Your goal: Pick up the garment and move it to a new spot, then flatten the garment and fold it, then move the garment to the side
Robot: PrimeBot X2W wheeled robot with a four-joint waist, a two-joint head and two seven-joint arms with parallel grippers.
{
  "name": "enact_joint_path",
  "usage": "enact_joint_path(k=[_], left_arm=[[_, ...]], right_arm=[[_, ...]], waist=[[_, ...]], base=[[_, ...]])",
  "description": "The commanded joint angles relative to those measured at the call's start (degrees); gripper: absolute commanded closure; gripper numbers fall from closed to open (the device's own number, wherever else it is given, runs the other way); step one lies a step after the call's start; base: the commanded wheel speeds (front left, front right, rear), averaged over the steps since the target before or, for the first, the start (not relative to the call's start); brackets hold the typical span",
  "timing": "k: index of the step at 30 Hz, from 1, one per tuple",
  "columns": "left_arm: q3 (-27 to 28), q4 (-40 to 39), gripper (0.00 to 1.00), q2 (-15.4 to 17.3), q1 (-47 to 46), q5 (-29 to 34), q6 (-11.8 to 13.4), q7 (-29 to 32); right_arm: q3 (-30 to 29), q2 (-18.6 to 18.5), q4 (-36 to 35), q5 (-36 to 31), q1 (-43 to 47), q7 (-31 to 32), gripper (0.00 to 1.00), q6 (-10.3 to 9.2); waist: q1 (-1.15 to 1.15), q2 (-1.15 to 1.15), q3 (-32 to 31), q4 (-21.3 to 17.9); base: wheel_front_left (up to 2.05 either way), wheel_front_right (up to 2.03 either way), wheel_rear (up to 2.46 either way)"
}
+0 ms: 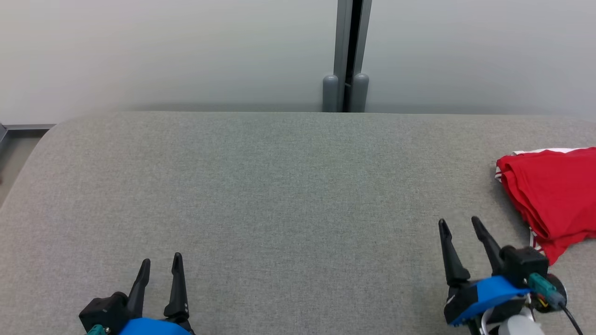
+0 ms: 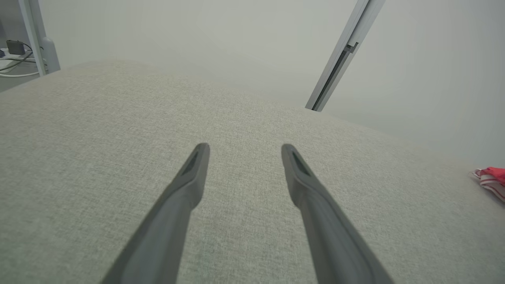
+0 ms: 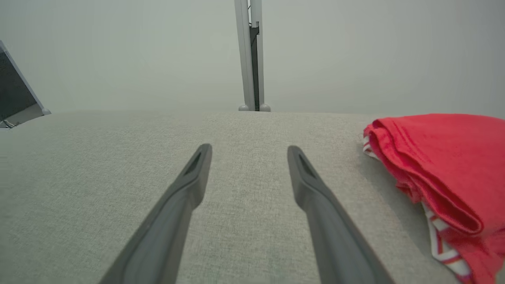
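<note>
Garment [image 1: 554,195] lies on the tabletop [image 1: 279,186] well to the right of the post [image 1: 347,56], nearer the robot than the post, and it runs off the head view's right side. It sits in loose stacked layers, red, with white striped trim showing at its far and near corners; the folds are rounded, not pressed flat. Left jaws stand apart and hold nothing, low over bare tabletop on the near side, left of the post. Right jaws also stand apart and hold nothing, on the near side right of the post, close to the cloth's near corner but not touching it. Assessment: this layout fits two stages equally, a garment folded and set aside, or a bundle waiting to be lifted; the pictures do not settle which. Care point in either case: the layers look slack and would drag or spill if brushed, so the right arm's tips should stay clear of the cloth except in a deliberate grip.
</note>
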Motion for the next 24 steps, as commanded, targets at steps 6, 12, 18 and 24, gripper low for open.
enact_joint_path(k=[6,12,18,24], left_arm=[[-0.1,0.3,0.0,-0.4,0.0,1.2,-1.0,-0.3],[0.4,0.7,0.0,-0.6,-0.2,1.9,-1.2,-0.3],[0.4,0.7,0.0,-0.6,-0.2,2.5,-1.4,-0.3],[0.2,2.4,1.0,-1.3,0.6,1.6,-1.4,0.5]], right_arm=[[2.3,-0.1,-3.9,4.2,4.7,-0.2,0.0,0.0],[3.3,-0.1,-4.6,4.8,5.8,-0.2,0.0,0.0],[3.4,-0.1,-4.6,4.4,6.4,-0.2,0.0,0.0],[3.2,0.1,-2.6,5.4,6.0,0.6,1.0,0.0]], waist=[[0.01,0.0,0.4,-0.1],[0.01,0.0,0.3,-0.4],[0.01,0.0,-0.2,-0.3],[0.02,0.0,-0.3,-0.3]], base=[[0.0,0.0,0.0],[0.0,0.0,0.0],[0.0,0.0,0.0],[0.0,0.0,0.0]])
